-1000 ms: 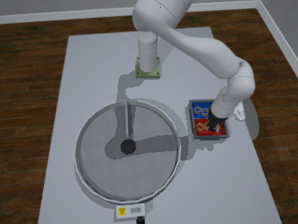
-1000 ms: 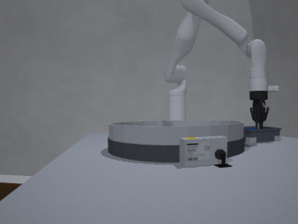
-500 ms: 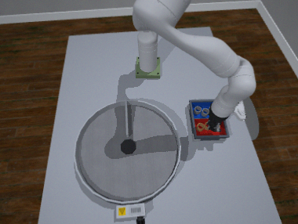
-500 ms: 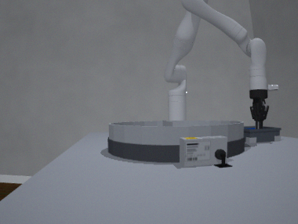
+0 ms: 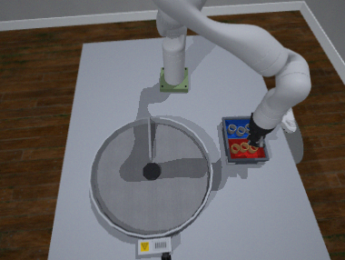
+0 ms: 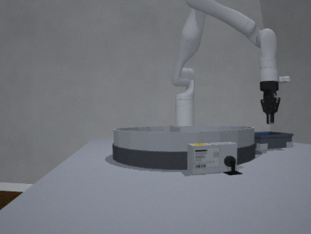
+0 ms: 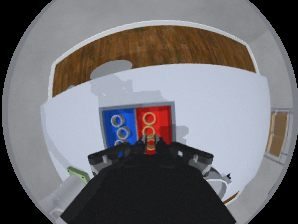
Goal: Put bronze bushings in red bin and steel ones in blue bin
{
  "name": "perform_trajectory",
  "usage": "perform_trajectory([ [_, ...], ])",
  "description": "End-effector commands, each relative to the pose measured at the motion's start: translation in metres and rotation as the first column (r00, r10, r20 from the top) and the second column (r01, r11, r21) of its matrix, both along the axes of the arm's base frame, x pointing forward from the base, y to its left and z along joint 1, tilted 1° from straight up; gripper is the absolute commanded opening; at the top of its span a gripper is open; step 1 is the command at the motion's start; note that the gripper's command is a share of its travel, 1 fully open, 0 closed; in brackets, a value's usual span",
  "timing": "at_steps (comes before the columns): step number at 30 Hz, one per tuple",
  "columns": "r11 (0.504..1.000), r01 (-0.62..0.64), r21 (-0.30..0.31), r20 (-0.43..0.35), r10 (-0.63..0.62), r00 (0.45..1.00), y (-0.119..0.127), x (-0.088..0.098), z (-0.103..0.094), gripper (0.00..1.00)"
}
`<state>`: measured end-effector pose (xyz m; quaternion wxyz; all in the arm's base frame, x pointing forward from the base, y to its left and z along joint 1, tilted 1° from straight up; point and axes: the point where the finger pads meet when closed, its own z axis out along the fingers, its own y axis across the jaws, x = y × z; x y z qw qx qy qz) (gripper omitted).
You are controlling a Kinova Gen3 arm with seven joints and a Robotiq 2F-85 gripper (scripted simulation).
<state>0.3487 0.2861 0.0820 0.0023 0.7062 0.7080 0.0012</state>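
Robotic sorting cell in a laboratory-like room.
A white jointed arm (image 5: 268, 50) (image 6: 268, 53) is mounted on a grey table (image 5: 113, 82) (image 6: 135, 204) (image 7: 220, 95) beside a labelled device (image 5: 154, 245) (image 6: 212, 158); wood flooring (image 5: 32, 136) (image 7: 155, 45) and plain grey walls (image 6: 82, 74) surround it.

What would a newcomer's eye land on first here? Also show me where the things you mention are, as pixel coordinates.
Probably the big round turntable (image 5: 123, 195) (image 6: 143, 141), well left of the two-colour bin tray (image 5: 225, 145) (image 6: 278, 141) (image 7: 174, 117) in the top view. Next, the white arm (image 5: 290, 84) (image 6: 268, 49) arching over, its black gripper (image 5: 259, 142) (image 6: 270, 119) (image 7: 150, 139) above that tray.
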Motion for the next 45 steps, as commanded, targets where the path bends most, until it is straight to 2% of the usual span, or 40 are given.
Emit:
perform_trajectory([
  [1, 1.0, 0.007, 0.003, 0.011, -0.007, 1.0, -0.001, 0.004, 0.015, 0.16],
  [5, 1.0, 0.007, 0.003, 0.011, -0.007, 1.0, -0.001, 0.004, 0.055, 0.16],
  [45, 1.0, 0.006, 0.003, 0.011, -0.006, 1.0, -0.001, 0.003, 0.055, 0.16],
])
